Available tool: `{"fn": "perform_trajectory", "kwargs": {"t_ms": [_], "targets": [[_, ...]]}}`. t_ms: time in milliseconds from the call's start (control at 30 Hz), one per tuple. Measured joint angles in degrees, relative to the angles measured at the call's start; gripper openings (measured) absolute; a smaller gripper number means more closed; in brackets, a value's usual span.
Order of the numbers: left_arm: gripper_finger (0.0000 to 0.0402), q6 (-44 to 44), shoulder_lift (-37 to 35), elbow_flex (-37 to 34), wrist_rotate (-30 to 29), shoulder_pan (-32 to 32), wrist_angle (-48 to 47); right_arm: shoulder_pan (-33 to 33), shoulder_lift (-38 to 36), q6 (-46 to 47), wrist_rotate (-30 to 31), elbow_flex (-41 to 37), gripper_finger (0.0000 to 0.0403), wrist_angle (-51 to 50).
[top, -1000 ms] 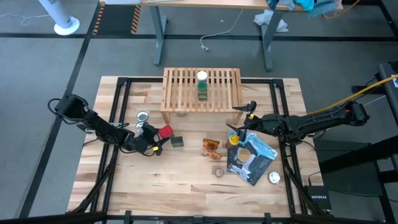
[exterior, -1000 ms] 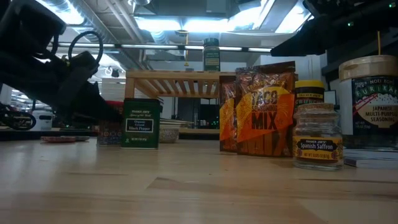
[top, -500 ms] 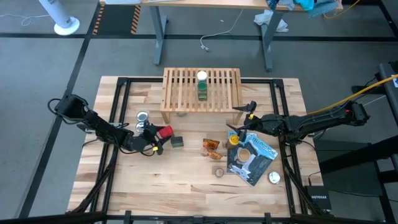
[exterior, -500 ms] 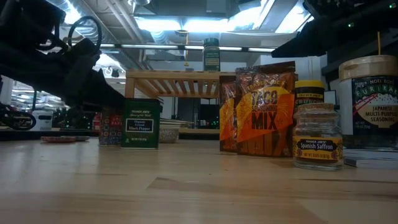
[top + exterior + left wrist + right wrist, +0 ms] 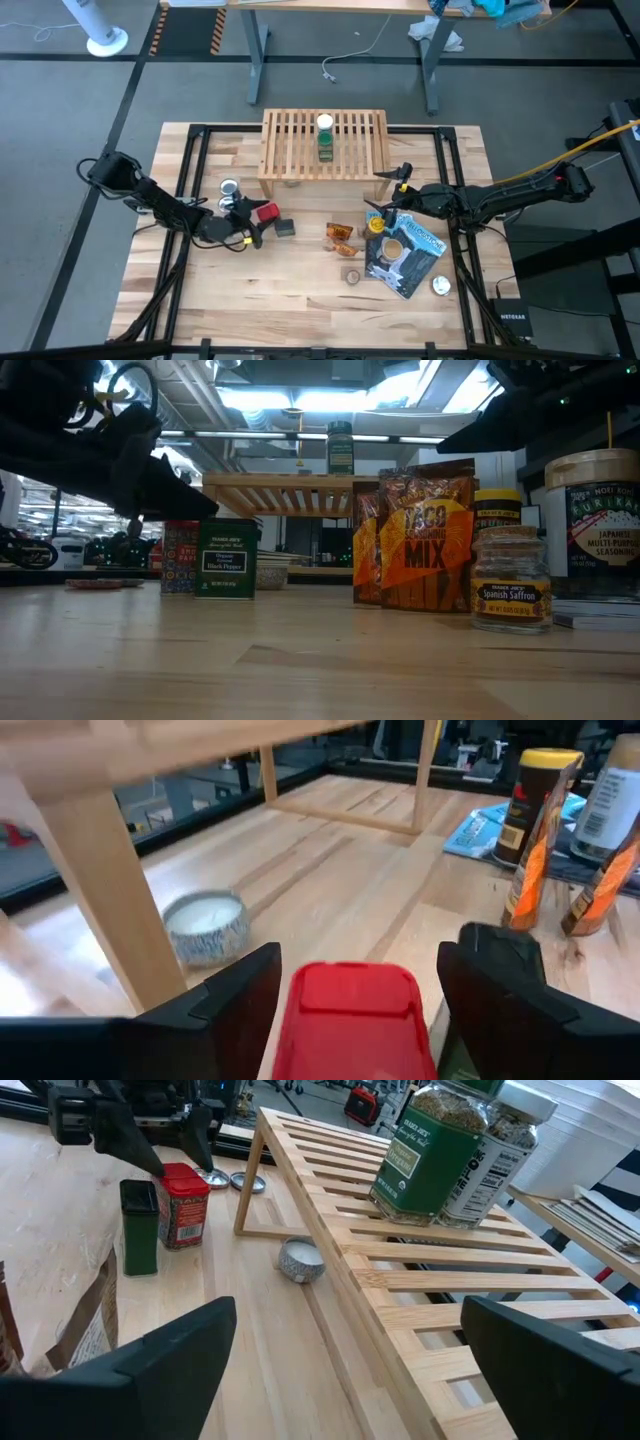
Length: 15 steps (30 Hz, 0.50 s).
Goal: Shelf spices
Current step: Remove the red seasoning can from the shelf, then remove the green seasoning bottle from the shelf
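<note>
A robotics lab or workshop, not a kitchen. The wood counter (image 5: 300,290) sits in a black metal frame (image 5: 185,180) on grey carpet, with taped floor lines (image 5: 216,30), loose cables (image 5: 345,60), a second desk (image 5: 340,8) behind, and exposed ceiling pipes (image 5: 300,432) under strip lights (image 5: 300,398).

The counter (image 5: 300,290) was smooth pale wood, the shelf (image 5: 325,148) bare wooden slats, the packets (image 5: 420,550) crinkly and glossy.
</note>
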Motion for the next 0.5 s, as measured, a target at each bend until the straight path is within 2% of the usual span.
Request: {"fn": "perform_trajectory", "kwargs": {"t_ms": [133, 233, 367, 500], "targets": [[0.0262, 5.00, -1.35, 0.00, -0.90, 0.02, 3.87, -0.01, 0.01, 0.00, 0.00, 0.00, 0.0392, 0.03], [0.0263, 11.90, -2.74, 0.00, -2.73, 0.30, 9.68, 0.01, 0.00, 0.00, 0.00, 0.00, 0.0392, 0.02], [0.0263, 19.05, -6.18, 0.47, -2.78, 3.75, 16.42, 0.00, 0.00, -0.01, 0.01, 0.00, 0.0392, 0.01], [0.0263, 22.47, -10.52, 2.47, 4.82, 9.65, 15.91, 0.01, 0.00, -0.01, 0.00, 0.00, 0.0392, 0.03]]}}
